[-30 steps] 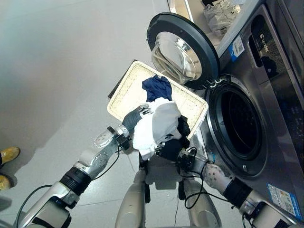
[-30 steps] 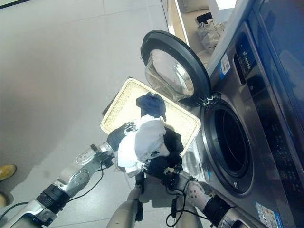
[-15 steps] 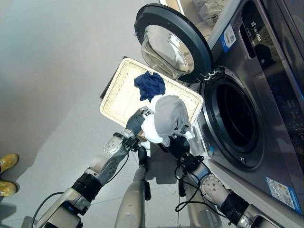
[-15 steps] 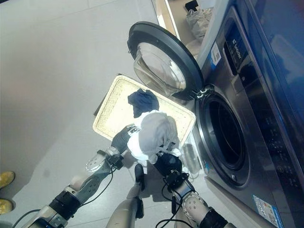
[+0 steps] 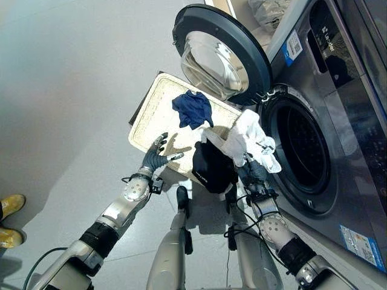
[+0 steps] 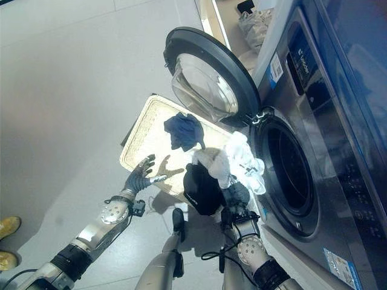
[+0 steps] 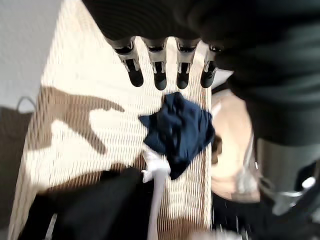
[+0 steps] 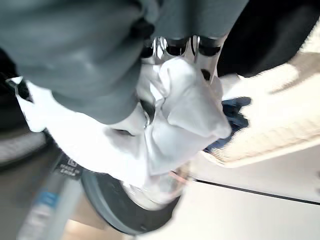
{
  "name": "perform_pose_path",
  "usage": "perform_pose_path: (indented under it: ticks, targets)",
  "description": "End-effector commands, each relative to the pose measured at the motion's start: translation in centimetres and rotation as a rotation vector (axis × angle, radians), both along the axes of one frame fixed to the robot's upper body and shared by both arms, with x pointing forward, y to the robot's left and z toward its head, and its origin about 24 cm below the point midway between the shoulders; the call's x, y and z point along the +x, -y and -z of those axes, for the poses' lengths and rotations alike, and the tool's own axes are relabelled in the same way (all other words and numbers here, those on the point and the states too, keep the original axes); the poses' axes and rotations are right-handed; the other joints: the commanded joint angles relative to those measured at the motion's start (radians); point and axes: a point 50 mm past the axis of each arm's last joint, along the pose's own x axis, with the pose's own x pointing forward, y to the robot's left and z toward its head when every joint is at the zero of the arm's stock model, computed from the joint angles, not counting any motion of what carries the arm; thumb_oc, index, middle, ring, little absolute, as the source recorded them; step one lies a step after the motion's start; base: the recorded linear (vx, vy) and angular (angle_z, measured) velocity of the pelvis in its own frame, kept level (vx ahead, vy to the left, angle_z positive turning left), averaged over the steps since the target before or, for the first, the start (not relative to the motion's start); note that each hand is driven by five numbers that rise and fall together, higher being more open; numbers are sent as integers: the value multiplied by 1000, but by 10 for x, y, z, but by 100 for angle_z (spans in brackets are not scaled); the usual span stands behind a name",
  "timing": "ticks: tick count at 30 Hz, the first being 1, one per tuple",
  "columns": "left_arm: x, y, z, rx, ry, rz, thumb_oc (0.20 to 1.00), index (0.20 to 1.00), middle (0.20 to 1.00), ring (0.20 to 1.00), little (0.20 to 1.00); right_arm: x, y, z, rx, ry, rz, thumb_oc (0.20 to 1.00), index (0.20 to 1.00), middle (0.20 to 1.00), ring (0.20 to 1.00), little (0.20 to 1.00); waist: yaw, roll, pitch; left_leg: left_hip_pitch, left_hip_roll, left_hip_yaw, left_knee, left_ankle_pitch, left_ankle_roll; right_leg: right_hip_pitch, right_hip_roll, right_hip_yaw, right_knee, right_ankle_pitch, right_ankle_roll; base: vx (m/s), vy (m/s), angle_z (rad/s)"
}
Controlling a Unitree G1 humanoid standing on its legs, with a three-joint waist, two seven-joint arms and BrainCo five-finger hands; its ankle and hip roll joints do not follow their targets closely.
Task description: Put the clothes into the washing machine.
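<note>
My right hand (image 5: 253,174) is shut on a white garment (image 5: 247,136), held up beside the washing machine's open drum (image 5: 300,151). A black garment (image 5: 211,167) lies on the basket's near edge, below and left of the white one. In the right wrist view the fingers (image 8: 201,49) curl into the white cloth (image 8: 172,122). My left hand (image 5: 155,156) hovers open over the near edge of the cream woven basket (image 5: 153,107), holding nothing; its fingers (image 7: 158,71) are straight. A navy garment (image 5: 192,109) lies in the basket.
The machine's round door (image 5: 221,53) stands swung open above the basket's far end. A person's yellow shoes (image 5: 8,206) show at the far left on the grey floor. A white bag (image 5: 269,8) sits on a shelf beyond the machine.
My left hand has let go of the bundle and drawn back over the basket, open. My right hand has carried the white garment right, toward the drum opening.
</note>
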Motion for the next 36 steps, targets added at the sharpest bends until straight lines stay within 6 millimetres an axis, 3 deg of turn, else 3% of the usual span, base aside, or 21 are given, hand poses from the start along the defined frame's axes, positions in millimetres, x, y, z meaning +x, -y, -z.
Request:
perform_pose_path:
  ticks: [1,4,7,8,9,10,11,12,13,14,16,17,18,20,23,30,31,34,35,36]
  targets:
    - [0,-4,-9,-133,102,-107,1000,1000,1000,1000,1000,8,7,-22,144,138,95,200,200,200,200,200,-20,36,-15,-11,-120,39,13,-63,44,-54,-18,-46,115,-93,52,34,7,0]
    - [-1,-11,-6,-189,99,-155,1000,1000,1000,1000,1000,8,20,-17,219,119,171,200,200,200,200,200,-25,52,-15,-12,-122,47,13,-65,42,-61,-21,-43,119,-96,53,31,14,0]
    - [-5,-26,8,-302,79,-252,1000,1000,1000,1000,1000,12,62,-15,392,106,422,200,200,200,200,200,-37,90,-15,-21,-127,63,16,-68,39,-81,-30,-34,126,-101,55,77,22,-6]
    - [-6,-28,10,-315,76,-263,1000,1000,1000,1000,1000,13,69,-18,400,108,469,200,200,200,200,200,-37,95,-15,-25,-127,66,18,-70,38,-86,-31,-32,128,-102,56,66,-4,-22]
    - [-9,-33,18,-347,56,-287,1000,1000,1000,1000,1000,15,93,-29,423,125,595,200,200,200,200,200,-42,107,-15,-31,-129,69,22,-72,36,-93,-35,-31,132,-105,58,56,-4,-28]
    - [-9,-33,20,-351,53,-289,1000,1000,1000,1000,1000,15,98,-33,429,131,619,200,200,200,200,200,-42,109,-15,-33,-129,70,23,-73,36,-96,-36,-30,132,-104,58,77,-14,-17]
    - [-12,-37,27,-354,35,-305,1000,1000,1000,1000,1000,16,119,-45,448,161,716,200,200,200,200,200,-43,117,-15,-40,-130,73,29,-75,34,-102,-38,-30,136,-106,59,42,-11,-8]
    - [-12,-37,27,-354,35,-305,1000,1000,1000,1000,1000,16,119,-45,448,161,716,200,200,200,200,200,-43,117,-15,-40,-130,73,29,-75,34,-102,-38,-30,136,-106,59,53,-8,1]
    - [-12,-38,29,-358,29,-306,1000,1000,1000,1000,1000,18,134,-55,454,177,763,200,200,200,200,200,-42,123,-15,-44,-130,75,31,-77,33,-107,-39,-28,139,-108,59,110,-14,-1]
    - [-16,-42,39,-362,-8,-308,1000,1000,1000,1000,1000,14,175,-83,465,245,936,200,200,200,200,200,-44,137,-15,-47,-131,74,39,-86,30,-112,-42,-27,151,-123,62,110,-14,-1]
    - [-16,-42,39,-362,-8,-308,1000,1000,1000,1000,1000,14,175,-83,465,245,936,200,200,200,200,200,-44,137,-15,-47,-131,74,39,-86,30,-112,-42,-27,151,-123,62,45,-12,-7]
    - [-16,-42,39,-363,-12,-308,1000,1000,1000,1000,1000,13,186,-95,461,272,985,200,200,200,200,200,-42,142,-15,-60,-130,77,45,-82,29,-124,-41,-24,153,-116,61,98,-76,-7]
    - [-16,-47,41,-354,-39,-286,1000,1000,1000,1000,1000,-12,246,-156,426,411,1269,200,200,200,200,200,-37,153,-15,-96,-130,76,67,-86,25,-157,-35,-13,170,-122,59,116,-95,-9]
    - [-14,-48,37,-337,-42,-272,1000,1000,1000,1000,1000,-29,264,-186,400,474,1377,200,200,200,200,200,-34,149,-15,-120,-129,74,78,-86,24,-179,-28,-10,180,-123,58,106,-95,-12]
    - [-12,-53,31,-312,-43,-263,1000,1000,1000,1000,1000,-54,284,-215,368,531,1519,200,200,200,200,200,-36,133,-15,-145,-124,71,95,-88,23,-199,-21,-10,194,-125,58,29,-90,-4]
    - [-11,-53,30,-312,-43,-261,1000,1000,1000,1000,1000,-55,285,-217,366,528,1524,200,200,200,200,200,-34,134,-15,-148,-124,71,97,-89,23,-201,-21,-9,195,-125,58,10,-26,-1]
    - [-8,-59,21,-280,-34,-257,1000,1000,1000,1000,1000,-85,304,-236,361,564,1674,200,200,200,200,200,-37,112,-15,-161,-118,65,106,-98,19,-208,-12,-8,206,-137,61,54,-130,-6]
    - [-8,-59,21,-280,-34,-257,1000,1000,1000,1000,1000,-85,304,-236,361,564,1674,200,200,200,200,200,-37,112,-15,-161,-118,65,106,-98,19,-208,-12,-8,206,-137,61,23,-113,0]
    - [-4,-67,8,-237,-16,-252,1000,1000,1000,1000,1000,-126,332,-234,503,552,1818,1000,1000,1000,1000,1000,-45,84,-15,-221,-113,52,136,-87,13,-257,0,-7,230,-128,59,15,-207,6]
    - [-4,-67,8,-237,-16,-252,1000,1000,1000,1000,1000,-126,332,-234,503,552,1818,1000,1000,1000,1000,1000,-45,84,-15,-221,-113,52,136,-87,13,-257,0,-7,230,-128,59,15,-207,6]
